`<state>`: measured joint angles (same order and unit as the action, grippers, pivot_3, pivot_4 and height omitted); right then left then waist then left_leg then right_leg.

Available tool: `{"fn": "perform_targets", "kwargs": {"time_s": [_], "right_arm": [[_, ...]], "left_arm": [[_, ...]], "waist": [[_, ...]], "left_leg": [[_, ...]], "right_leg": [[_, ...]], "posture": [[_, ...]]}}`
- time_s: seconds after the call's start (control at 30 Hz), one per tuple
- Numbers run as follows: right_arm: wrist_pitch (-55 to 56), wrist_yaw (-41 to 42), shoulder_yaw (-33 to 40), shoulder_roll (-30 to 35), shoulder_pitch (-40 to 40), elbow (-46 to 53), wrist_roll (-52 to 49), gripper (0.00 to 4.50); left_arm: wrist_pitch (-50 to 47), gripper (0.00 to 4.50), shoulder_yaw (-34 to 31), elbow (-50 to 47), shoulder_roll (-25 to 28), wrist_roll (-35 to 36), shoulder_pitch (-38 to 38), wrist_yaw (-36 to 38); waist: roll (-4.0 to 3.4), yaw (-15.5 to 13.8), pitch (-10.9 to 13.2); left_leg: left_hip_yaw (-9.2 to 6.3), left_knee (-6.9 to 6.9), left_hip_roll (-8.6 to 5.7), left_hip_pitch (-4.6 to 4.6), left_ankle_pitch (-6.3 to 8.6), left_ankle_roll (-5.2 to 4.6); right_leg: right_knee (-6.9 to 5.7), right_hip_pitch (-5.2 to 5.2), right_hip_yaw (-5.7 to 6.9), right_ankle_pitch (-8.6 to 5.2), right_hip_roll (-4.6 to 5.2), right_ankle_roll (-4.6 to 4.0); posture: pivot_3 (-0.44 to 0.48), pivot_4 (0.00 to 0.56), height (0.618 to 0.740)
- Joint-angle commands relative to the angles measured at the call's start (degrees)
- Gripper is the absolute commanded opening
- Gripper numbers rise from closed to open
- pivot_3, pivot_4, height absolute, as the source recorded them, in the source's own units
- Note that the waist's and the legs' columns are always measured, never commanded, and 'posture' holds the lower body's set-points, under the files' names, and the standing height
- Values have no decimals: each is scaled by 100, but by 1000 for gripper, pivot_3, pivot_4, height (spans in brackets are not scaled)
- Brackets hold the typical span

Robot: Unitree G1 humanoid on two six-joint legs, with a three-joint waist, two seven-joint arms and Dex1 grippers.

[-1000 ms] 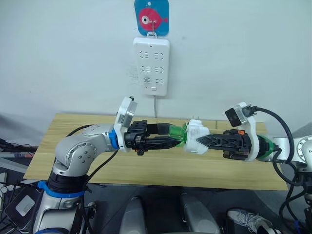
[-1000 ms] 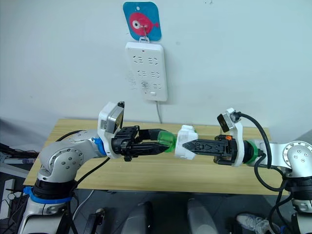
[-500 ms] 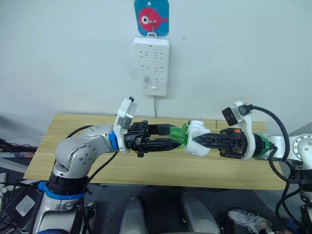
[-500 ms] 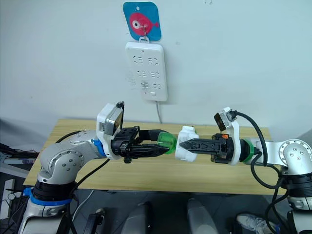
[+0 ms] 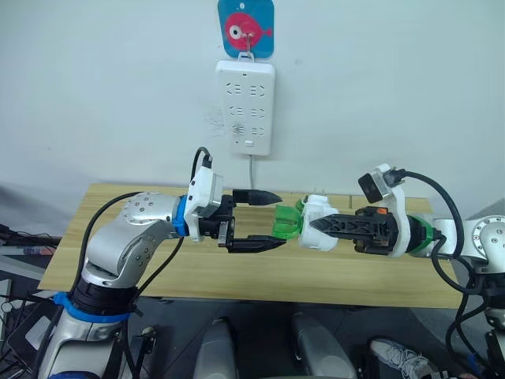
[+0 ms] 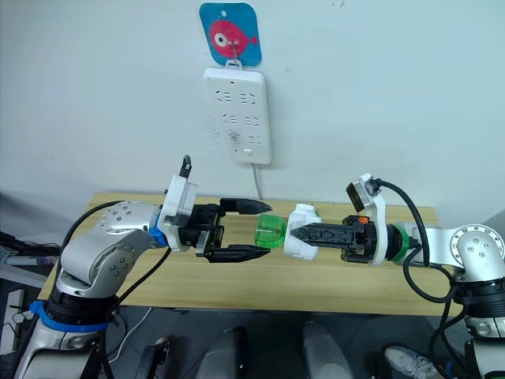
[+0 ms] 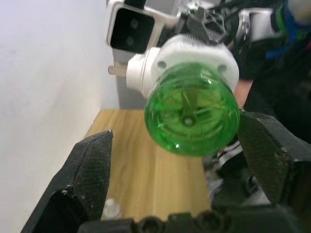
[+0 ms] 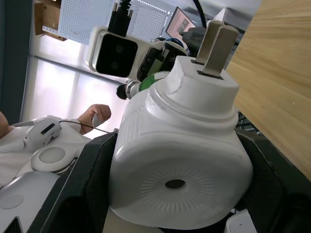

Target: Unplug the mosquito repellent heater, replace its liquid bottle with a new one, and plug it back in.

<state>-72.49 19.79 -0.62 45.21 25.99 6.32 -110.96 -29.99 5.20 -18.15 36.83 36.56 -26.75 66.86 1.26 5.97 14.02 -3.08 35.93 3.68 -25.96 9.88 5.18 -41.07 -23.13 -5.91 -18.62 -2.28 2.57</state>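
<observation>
Right tool [image 5: 316,226]: fingers clamped on the mosquito repellent heater [image 5: 319,233], centre-right of the head view, held level above the bench [image 5: 118,260]. Grip on the white body leaves the bottle end free, facing the other arm.
Heater: unplugged; two prongs [image 8: 214,40] bare in the right wrist view, round vent [image 8: 175,184] toward that cam.
Green bottle [image 6: 271,231]: sticks out of the heater's underside, pointing at the left tool. Seated in the socket as far as I can tell; can't tell if it's the old or the new one.
Left tool [image 5: 272,220]: wide open, holding nothing. One finger above, one below, tips just past the bottle base, no contact visible. Left wrist view looks straight at the bottle's round base [image 7: 190,110] between the two fingers [image 7: 90,172].
Power strip [image 5: 245,107]: on wall, upper centre, all sockets empty, so the plug-in step is not yet done.
Step, judged: bottle swap mid-air, two-handed; one arm braces, the other turns.
</observation>
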Motion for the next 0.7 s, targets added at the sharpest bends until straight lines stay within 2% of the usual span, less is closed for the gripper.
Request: {"fn": "perform_targets", "kwargs": {"time_s": [0.03, 0.57, 0.7], "right_arm": [[-38, 87, 94, 79, 93, 190, -204, 3143], [-2, 66, 2, 143, 127, 300, -204, 3143], [6, 73, -8, 136, 127, 314, -204, 3143]], "left_arm": [[199, 4280, 41, -184, -13, -111, -44, 25], [-39, 4280, 245, -312, -167, 23, -400, 144], [-94, 3372, 273, -303, -256, 53, -451, 95]], "waist": [[0, -7, 0], [0, -14, 0], [0, -15, 0]], "left_leg": [[0, 0, 0, 0, 0, 0], [-1, 0, 1, 0, 0, 0], [-1, 2, 0, 0, 0, 0]], "right_leg": [[0, 0, 0, 0, 0, 0], [-1, 0, 2, 0, 0, 0], [-1, 0, 1, 0, 0, 0]], "posture": [[-120, 207, 718], [-125, 202, 718], [-126, 203, 718]]}}
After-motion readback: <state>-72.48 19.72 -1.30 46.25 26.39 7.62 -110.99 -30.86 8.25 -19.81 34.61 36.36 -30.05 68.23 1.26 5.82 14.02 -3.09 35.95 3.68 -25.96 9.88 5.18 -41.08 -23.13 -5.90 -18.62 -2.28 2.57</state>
